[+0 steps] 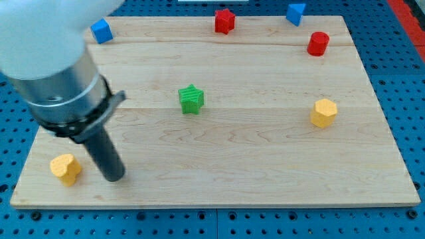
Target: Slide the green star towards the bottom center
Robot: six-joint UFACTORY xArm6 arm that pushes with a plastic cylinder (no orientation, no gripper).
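- The small green star-shaped block sits a little to the view's left of the middle of the pale wooden worktop, with bare wood all round it.
- The arm has no hand to open or close; it ends in a straight dark rod, and the tip rests on the wood near the view's bottom left, just beside the yellow heart-like block and well apart from the star.
- To do this step well, I would say the tip needs to travel round to the star's far side, towards the view's top, and then push down the view, angled slightly to the right so the star ends at the bottom centre.
- The push should meet the star squarely; an off-centre touch would likely spin it or let it slip aside.
- The path from star to bottom centre looks free of other blocks, so nothing should be knocked.
- The yellow block beside the tip is the one thing to clear carefully when moving off.
- No brand, label or writing can be read anywhere.
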